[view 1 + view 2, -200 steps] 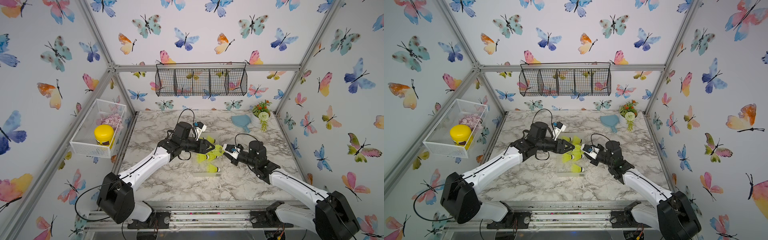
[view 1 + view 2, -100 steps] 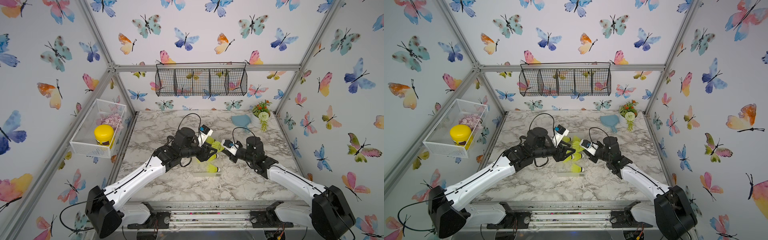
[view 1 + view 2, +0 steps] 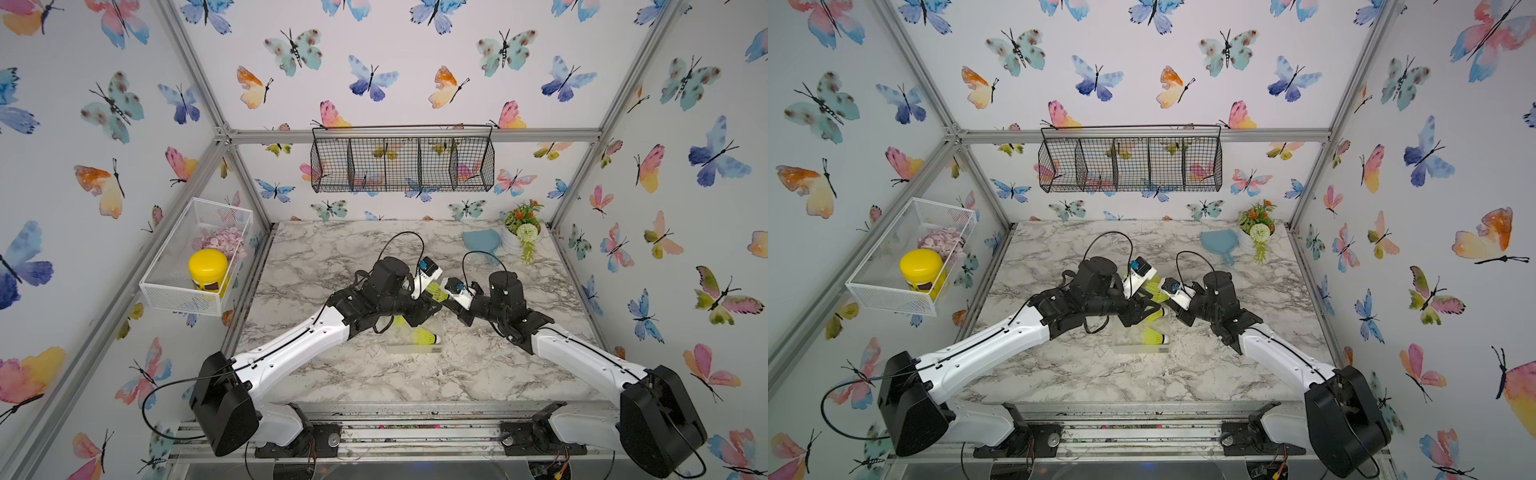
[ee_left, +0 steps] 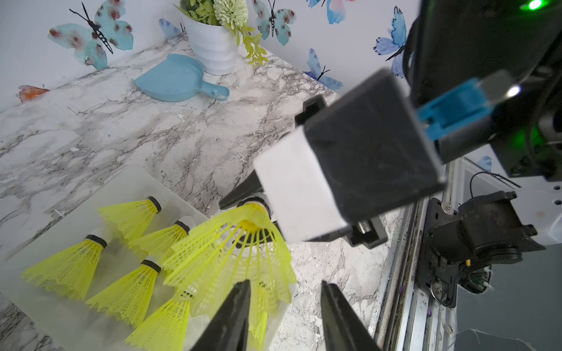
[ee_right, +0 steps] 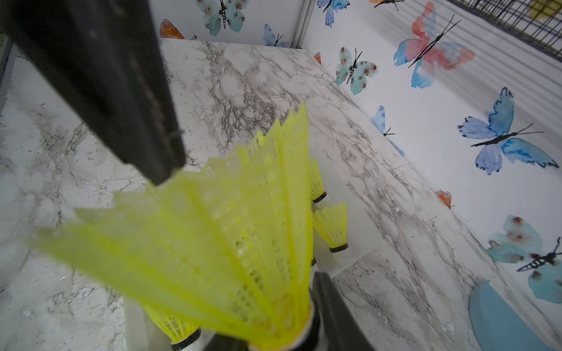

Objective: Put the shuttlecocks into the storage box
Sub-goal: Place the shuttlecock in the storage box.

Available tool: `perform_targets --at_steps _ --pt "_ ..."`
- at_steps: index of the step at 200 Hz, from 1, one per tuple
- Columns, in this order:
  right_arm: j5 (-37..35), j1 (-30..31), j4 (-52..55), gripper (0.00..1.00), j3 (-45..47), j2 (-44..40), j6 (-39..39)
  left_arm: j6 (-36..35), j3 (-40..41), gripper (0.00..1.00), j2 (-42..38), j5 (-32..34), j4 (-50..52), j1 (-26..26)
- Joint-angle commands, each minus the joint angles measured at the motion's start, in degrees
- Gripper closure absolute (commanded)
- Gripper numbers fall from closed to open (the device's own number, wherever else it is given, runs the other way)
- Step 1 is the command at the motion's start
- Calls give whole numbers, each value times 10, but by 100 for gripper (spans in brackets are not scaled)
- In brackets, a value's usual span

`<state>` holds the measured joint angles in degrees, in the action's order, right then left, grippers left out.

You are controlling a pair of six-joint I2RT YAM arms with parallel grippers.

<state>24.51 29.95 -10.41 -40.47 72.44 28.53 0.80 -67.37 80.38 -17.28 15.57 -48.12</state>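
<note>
Now right tool (image 4: pixel 258 203) clamped on tip of held shuttlecock (image 4: pixel 243 252), mid-frame, near storage box (image 4: pixel 127 182) at lower left; skirt flares toward left tool (image 4: pixel 285 285), jaws apart, lower centre.

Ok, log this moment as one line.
right fingers: shut on shuttlecock | left fingers: open beside its skirt | storage box: other shuttlecocks inside

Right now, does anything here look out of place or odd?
One neon yellow plastic shuttlecock hangs tilted above the frosted clear storage box's edge, pinched by its white tip in the right gripper; the others lie side by side in rows inside.
</note>
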Motion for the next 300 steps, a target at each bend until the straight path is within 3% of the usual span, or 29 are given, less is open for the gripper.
perform_targets --at_steps 1,20,48,81,112,143,210,300 --pt "12 3 15 73 -13 3 -11 -4 -14 65 22 2 -6 -1" --pt "12 3 17 73 -12 1 -11 3 -19 76 30 -3 -11 -3" --pt "8 4 16 71 -10 -2 -10 14 -16 100 31 2 -21 -3" --pt "-26 4 -4 51 6 -10 -20 47 2 100 12 49 -35 -2" --pt "-82 4 -41 46 35 -28 -42 109 37 100 -21 125 -48 -1" --pt "-121 4 -55 45 55 -42 -56 216 83 100 -61 169 -56 4" --pt "-157 4 -51 45 71 -66 -73 345 156 100 -101 156 -17 5" --pt "-152 3 -48 45 73 -75 -84 352 188 100 -81 114 9 4"
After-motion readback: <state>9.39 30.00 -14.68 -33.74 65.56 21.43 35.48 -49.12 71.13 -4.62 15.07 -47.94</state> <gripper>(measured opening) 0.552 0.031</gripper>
